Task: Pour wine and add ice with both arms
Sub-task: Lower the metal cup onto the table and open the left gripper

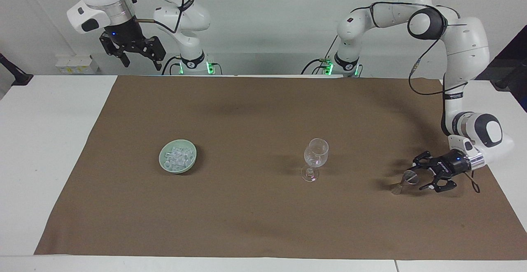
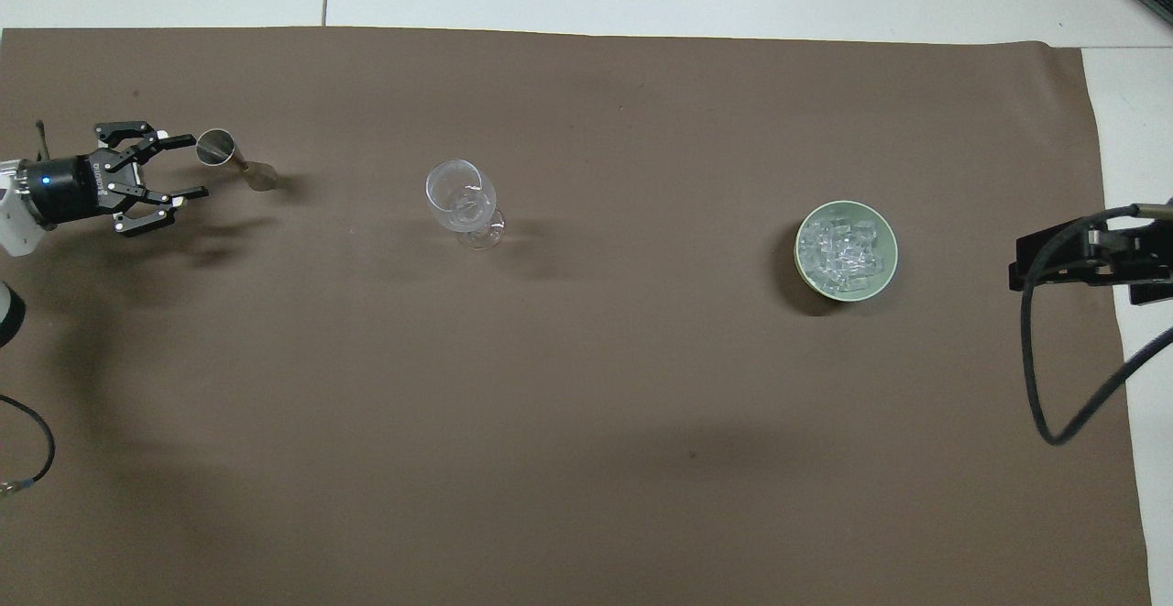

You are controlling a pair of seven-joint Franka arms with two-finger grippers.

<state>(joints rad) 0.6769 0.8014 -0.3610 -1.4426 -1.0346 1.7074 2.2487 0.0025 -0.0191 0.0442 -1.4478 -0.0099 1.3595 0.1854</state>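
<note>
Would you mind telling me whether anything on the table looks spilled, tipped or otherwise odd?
Nothing stands out. The wine glass and small metal cup stand upright on the brown mat, the ice sits inside its green bowl, and no spill shows.

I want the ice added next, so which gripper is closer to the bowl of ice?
Right. The right gripper hangs high at the bowl's end of the table; the left gripper is low at the other end, past the wine glass.
</note>
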